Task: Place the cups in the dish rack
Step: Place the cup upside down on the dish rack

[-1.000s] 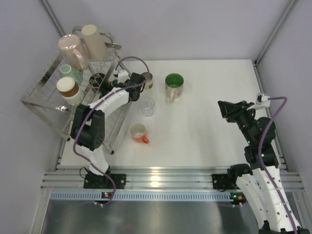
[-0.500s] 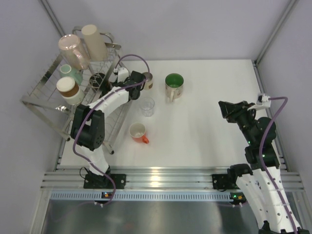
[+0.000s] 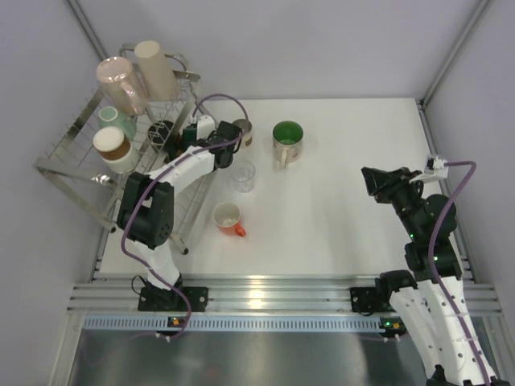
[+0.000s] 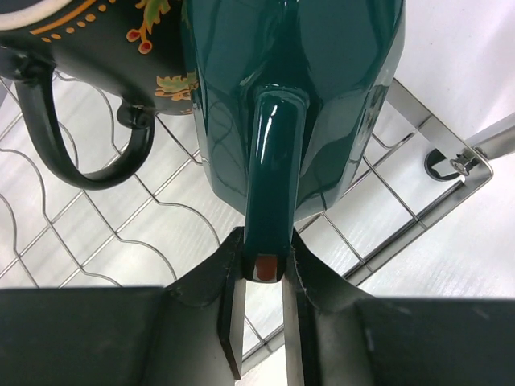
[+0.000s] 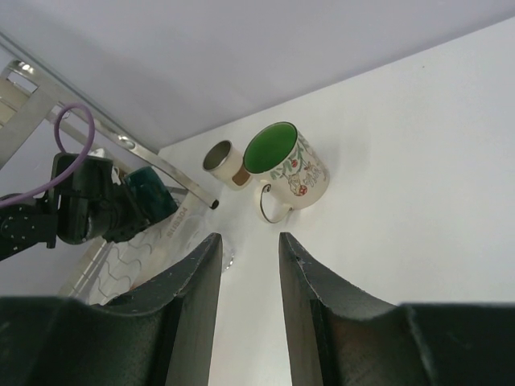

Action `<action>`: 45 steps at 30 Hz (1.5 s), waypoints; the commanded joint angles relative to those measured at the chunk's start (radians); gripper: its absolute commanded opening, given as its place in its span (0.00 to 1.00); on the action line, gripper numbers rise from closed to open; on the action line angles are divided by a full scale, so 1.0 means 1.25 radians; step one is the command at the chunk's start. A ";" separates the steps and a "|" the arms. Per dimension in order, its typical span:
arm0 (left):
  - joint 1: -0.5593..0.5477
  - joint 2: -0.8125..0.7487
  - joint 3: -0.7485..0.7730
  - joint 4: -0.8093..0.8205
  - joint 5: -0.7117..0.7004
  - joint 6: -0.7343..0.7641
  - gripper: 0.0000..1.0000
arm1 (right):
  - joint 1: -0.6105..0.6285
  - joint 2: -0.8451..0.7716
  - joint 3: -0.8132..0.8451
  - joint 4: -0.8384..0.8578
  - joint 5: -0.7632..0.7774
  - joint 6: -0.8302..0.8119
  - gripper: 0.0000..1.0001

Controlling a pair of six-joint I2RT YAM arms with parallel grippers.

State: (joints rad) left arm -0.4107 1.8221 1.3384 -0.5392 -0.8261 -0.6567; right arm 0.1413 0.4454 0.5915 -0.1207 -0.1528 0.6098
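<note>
The left pincer (image 4: 263, 261) clamps the handle of a glossy dark teal mug (image 4: 290, 96) above the wire rack (image 4: 426, 221).

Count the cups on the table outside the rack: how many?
4: steel cup by the rack corner, green-inside mug beside it, clear glass nearer the front edge, orange-handled white cup nearest it. The left arm may hide more.

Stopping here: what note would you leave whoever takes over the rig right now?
Left pincer shut on the handle of the dark teal mug, over the wire of the dish rack beside the black mug.
Right pincer open, empty.
Racked: pink cup, beige cup, teal cup, brown-banded cup.
Left: release this mug; load steel cup, green-inside mug, clear glass, orange-handled cup from the table.
</note>
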 commanded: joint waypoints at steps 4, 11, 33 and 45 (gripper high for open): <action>0.012 -0.008 -0.035 -0.008 -0.014 -0.027 0.03 | 0.010 -0.011 0.039 0.012 0.012 -0.010 0.35; 0.013 -0.008 -0.053 -0.008 0.009 -0.034 0.08 | 0.010 -0.008 0.034 0.016 0.012 -0.007 0.36; 0.013 -0.004 -0.118 -0.006 0.030 -0.064 0.21 | 0.010 -0.013 0.050 0.005 0.004 -0.001 0.36; 0.014 0.022 -0.134 -0.004 0.041 -0.083 0.25 | 0.010 -0.019 0.042 0.005 0.006 0.002 0.36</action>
State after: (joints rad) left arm -0.4198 1.8088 1.2106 -0.4450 -0.8021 -0.7330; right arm 0.1413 0.4320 0.6052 -0.1368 -0.1505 0.6128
